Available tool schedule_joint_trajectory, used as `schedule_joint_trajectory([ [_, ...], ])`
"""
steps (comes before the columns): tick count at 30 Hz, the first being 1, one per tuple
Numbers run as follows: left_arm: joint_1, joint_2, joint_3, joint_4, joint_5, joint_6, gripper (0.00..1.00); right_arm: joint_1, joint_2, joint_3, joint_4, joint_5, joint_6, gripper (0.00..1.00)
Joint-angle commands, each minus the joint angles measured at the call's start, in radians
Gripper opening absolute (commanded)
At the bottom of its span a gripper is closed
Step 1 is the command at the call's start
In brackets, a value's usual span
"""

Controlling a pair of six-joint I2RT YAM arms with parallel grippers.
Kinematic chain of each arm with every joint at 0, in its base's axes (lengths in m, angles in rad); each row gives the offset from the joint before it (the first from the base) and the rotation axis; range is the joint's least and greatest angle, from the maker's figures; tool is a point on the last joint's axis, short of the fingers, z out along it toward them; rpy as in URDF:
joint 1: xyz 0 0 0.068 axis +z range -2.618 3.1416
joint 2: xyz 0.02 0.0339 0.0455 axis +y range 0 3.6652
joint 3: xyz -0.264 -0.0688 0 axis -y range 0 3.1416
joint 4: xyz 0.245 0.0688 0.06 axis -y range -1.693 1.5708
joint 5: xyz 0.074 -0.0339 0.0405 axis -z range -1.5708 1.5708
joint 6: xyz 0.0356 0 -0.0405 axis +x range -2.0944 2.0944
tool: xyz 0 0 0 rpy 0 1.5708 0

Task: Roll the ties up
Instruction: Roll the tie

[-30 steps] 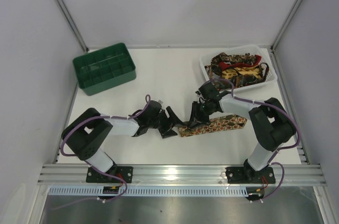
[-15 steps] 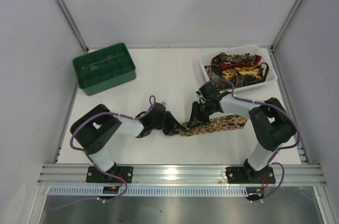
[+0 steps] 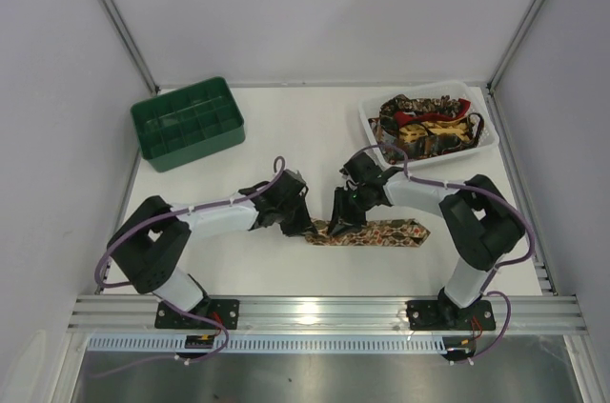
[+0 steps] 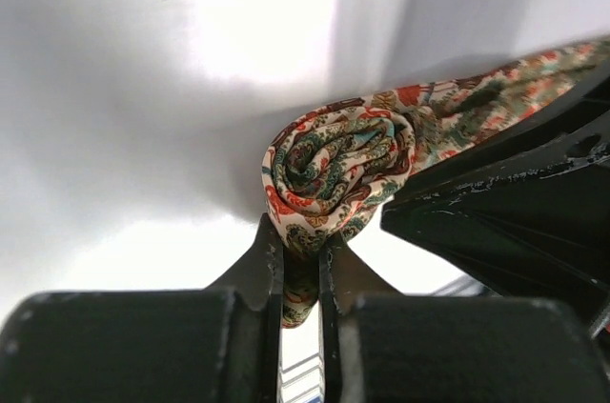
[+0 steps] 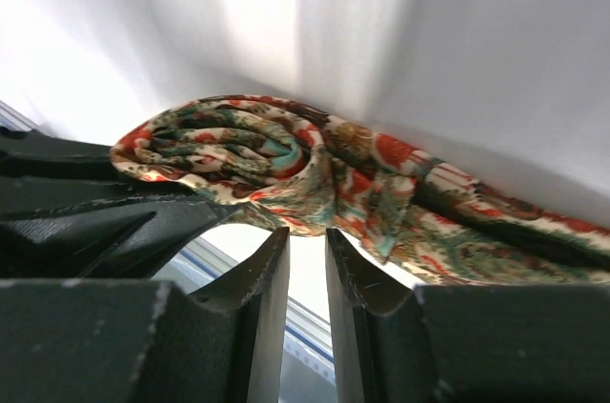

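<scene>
L end effector [image 4: 300,243] clamped tie [image 4: 334,160] at its rolled core so coil couldn't unwind; mid worktop [image 3: 286,136], near edge. R end effector [image 5: 307,234] nearly closed under flat run, prob steadying; grip unclear.

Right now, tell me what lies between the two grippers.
The rolled end of the tie, plain in the wrist views; the left gripper pinches it, and the right gripper sits right beside it.
</scene>
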Motion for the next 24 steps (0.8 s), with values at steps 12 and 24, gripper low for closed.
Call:
schedule_joint_trajectory([
  [12, -0.037, -0.005, 0.182, -0.393, -0.148, 0.131, 0.0, 0.047, 0.111, 0.116, 0.083, -0.037, 0.095, 0.12],
  [24, -0.057, 0.051, 0.287, -0.344, -0.013, 0.148, 0.11, 0.053, 0.152, 0.119, 0.123, -0.088, 0.13, 0.07],
])
